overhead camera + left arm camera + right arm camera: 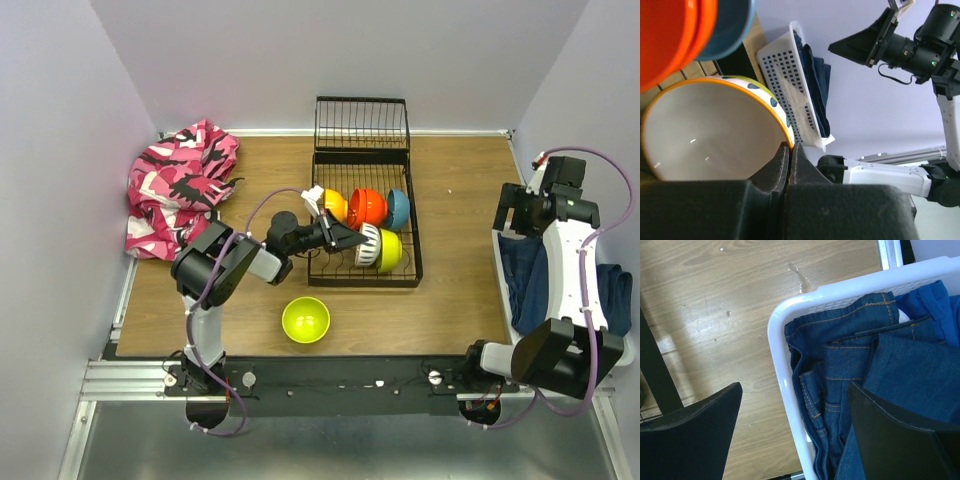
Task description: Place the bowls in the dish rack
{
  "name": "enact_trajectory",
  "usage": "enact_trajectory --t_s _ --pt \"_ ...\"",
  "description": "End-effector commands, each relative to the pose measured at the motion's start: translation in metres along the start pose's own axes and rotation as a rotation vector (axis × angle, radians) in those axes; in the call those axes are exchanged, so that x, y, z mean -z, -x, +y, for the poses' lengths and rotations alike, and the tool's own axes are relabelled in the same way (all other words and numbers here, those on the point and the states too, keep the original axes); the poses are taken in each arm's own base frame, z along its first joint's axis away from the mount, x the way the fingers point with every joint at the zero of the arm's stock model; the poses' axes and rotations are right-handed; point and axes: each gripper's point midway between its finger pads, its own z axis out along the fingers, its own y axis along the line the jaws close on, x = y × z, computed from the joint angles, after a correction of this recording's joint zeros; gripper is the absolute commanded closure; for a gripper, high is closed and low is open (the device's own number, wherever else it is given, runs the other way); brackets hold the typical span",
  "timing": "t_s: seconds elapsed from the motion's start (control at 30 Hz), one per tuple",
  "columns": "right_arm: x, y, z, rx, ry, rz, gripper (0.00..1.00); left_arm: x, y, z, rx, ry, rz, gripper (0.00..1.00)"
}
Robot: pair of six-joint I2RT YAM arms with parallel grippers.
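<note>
Wooden tabletop (450, 290), enclosed by pale walls. Nearest the arm bases, on the near side of the left gripper (352, 238), one lime green bowl (305, 319) is seen upright on the wood, not yet loaded.

Left arm: the elbow is folded close to its base and the forearm is stretched out over the left rail of the dish rack (362, 283), with the wrist rolled onto its side. The fingers (777, 165) are pressed together, no gap visible. Their tips lie against the orange rim of a bowl (710, 135), cream inside and white with dark blue marks outside, stood on edge in the rack with its mouth turned to the gripper. Whether the rim is pinched or merely touched cannot be told.

Step judged: seating this bowl. It should be confirmed wedged between divider wires before the tool is drawn off. Withdrawal is best made straight back along the forearm, so that the rim is not dragged and the row beyond is not knocked.

Beyond the fingertips, an orange bowl (335, 205), two nested red bowls (368, 207) and a blue bowl (399, 209) are racked on edge in a row. Farther on, the wire flap (362, 123) is seen at the rack's far end.

Right gripper (792, 390), well apart to the side: fingers are spread wide with nothing between them, hung above jeans (840, 340) in a white basket (777, 340).
</note>
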Motion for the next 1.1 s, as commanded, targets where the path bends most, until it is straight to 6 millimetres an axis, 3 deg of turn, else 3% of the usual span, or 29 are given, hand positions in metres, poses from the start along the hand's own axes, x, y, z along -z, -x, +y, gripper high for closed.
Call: enact_trajectory --t_s 0.0,0.07,0.33,0.5,0.83,0.87,0.9,0.97,1.0,1.07 --pt "0.008 0.009 -0.011 0.012 -0.048 -0.002 0.07 0.001 0.018 -0.044 -0.059 -0.226 -0.074 1.00" --pt "0.010 0.011 -0.013 0.017 -0.058 -0.004 0.07 0.000 0.017 -0.033 -0.031 -0.208 -0.075 1.00" --pt "0.011 0.003 -0.014 0.025 -0.064 0.009 0.07 0.005 0.011 -0.027 0.042 -0.221 -0.057 0.98" --pt "0.012 0.003 -0.012 0.020 -0.054 0.004 0.07 0.016 0.003 -0.018 0.004 -0.163 -0.042 0.76" --pt "0.018 -0.003 -0.005 -0.003 -0.020 -0.011 0.07 0.024 0.005 -0.021 -0.146 -0.095 -0.006 0.47" --pt "0.019 -0.003 -0.004 -0.005 -0.016 -0.010 0.07 0.027 0.004 -0.016 -0.159 -0.065 0.002 0.46" --pt "0.022 -0.001 -0.003 -0.006 -0.008 -0.018 0.07 0.030 0.001 0.003 -0.120 0.023 0.028 0.45" --pt "0.025 0.001 0.000 -0.018 0.003 -0.030 0.07 0.039 0.004 0.009 -0.216 0.075 0.036 0.45" --pt "0.026 0.003 0.001 -0.023 0.008 -0.037 0.07 0.045 -0.001 0.025 -0.185 0.155 0.063 0.44" --pt "0.029 0.004 0.006 -0.035 0.035 -0.052 0.07 0.054 0.003 0.029 -0.295 0.202 0.078 0.44"
